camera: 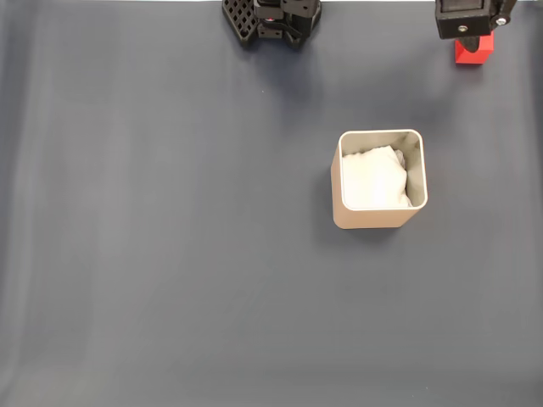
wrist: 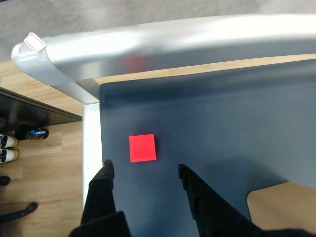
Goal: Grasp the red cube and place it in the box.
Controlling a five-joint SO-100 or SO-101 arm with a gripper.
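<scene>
1. Cube first: the red cube (wrist: 142, 147) lies flat on the dark blue-grey mat (wrist: 222, 128), near the mat's corner in the wrist view, with one plain face turned up at the camera.
2. In the fixed view the red cube (camera: 474, 51) sits at the top right, close to the edge of the picture, partly under the black body of the arm.
3. The gripper (wrist: 144, 169) hangs over the cube with its jaws spread wide, clearly wider than the cube, and nothing is held between them. The cube sits just ahead of the two black fingertips (wrist: 106, 168), apart from both.
4. The box (camera: 379, 180), beige with rounded corners, stands upright on the mat right of centre in the fixed view, well apart from the cube. White padding (camera: 373, 176) fills its inside.
5. Another black part of the robot (camera: 271, 20) shows at the top edge, left of the box.
6. Beyond the mat in the wrist view there is a silver table rail (wrist: 163, 42), a strip of light wood, and wooden floor (wrist: 44, 168) off to the left.
</scene>
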